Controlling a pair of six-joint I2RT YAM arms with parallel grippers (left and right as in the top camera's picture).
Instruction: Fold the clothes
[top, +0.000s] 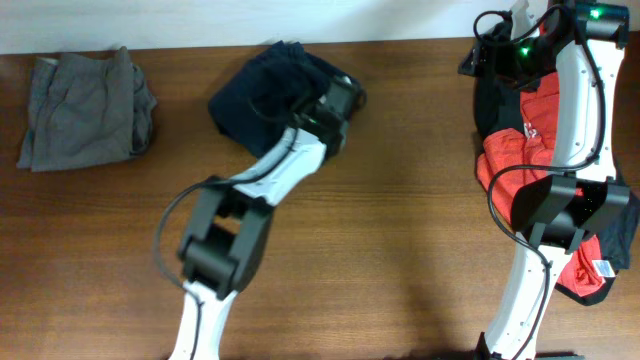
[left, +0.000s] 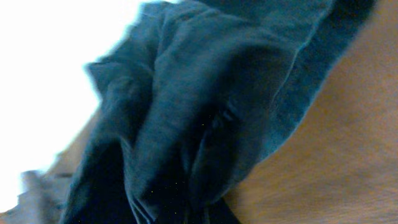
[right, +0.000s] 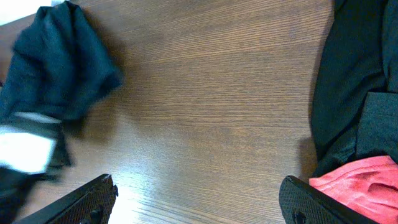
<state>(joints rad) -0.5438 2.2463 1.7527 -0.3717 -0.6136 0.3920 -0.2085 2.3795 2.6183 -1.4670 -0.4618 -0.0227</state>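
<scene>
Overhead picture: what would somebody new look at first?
Probably the left gripper, pinched shut on the crumpled navy shorts near the back edge of the table, about the middle. Next comes the bright red T-shirt, heaped with black garments on the right, beneath the right arm. Grey shorts lie alone at the far left.

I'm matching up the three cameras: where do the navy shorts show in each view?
Overhead: the navy shorts lie at top centre, left of the middle.
Left wrist: they fill most of the picture, close up.
Right wrist: they sit in the top left corner.
Shared landmark: the brown wood table, at lower right in the left wrist view and across the middle in the right wrist view.
</scene>
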